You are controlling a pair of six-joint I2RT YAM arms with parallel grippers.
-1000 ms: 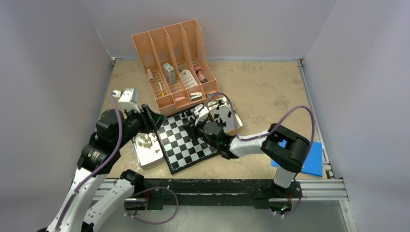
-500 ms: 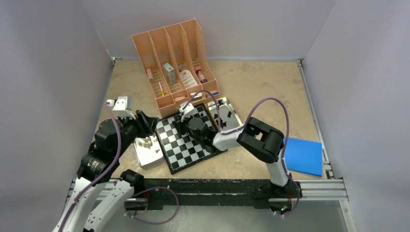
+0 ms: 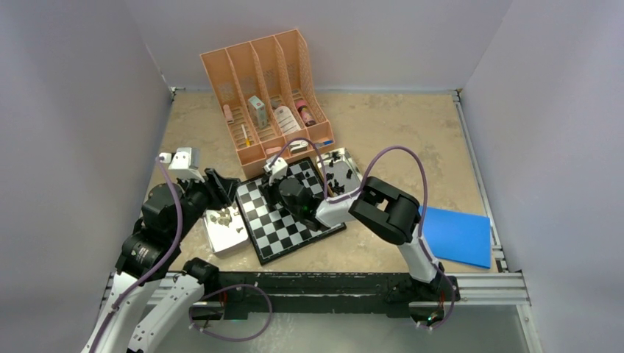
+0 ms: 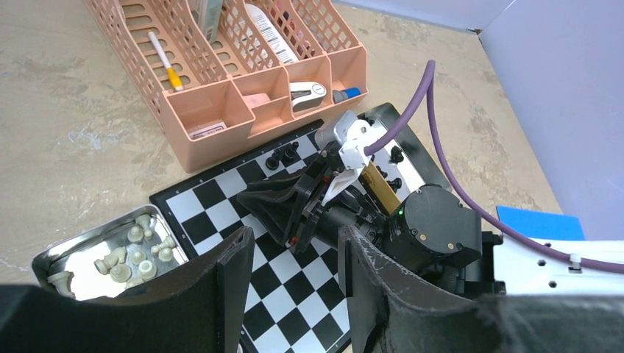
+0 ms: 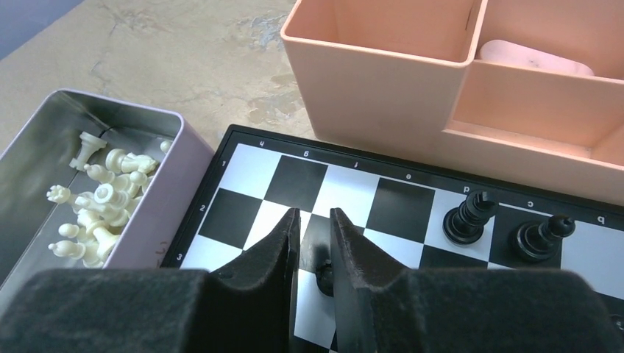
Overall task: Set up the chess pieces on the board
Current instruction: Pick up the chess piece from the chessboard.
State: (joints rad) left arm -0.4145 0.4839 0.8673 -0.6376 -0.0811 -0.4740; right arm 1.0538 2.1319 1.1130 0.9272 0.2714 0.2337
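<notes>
The right claw (image 5: pixel 315 220) is almost closed around a small black piece (image 5: pixel 324 278) but not gripping it, low over the board (image 5: pixel 243 165) near its corner. Two more black pieces (image 5: pixel 466 215) stand on the far row, by the peach organizer (image 5: pixel 383 103). The beige pieces (image 5: pixel 99 202) lie in a metal tray (image 5: pixel 158 213) just beside the board. The left claw (image 4: pixel 294 239) hangs half open and empty above the board's tray-side edge.

Tray (image 3: pixel 228 239) left of board (image 3: pixel 279 235); organizer (image 3: pixel 257 59) behind.

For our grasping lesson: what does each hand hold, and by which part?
Right hand: nothing yet; a black chess piece is between its fingers, not gripped. Left hand: nothing.
</notes>
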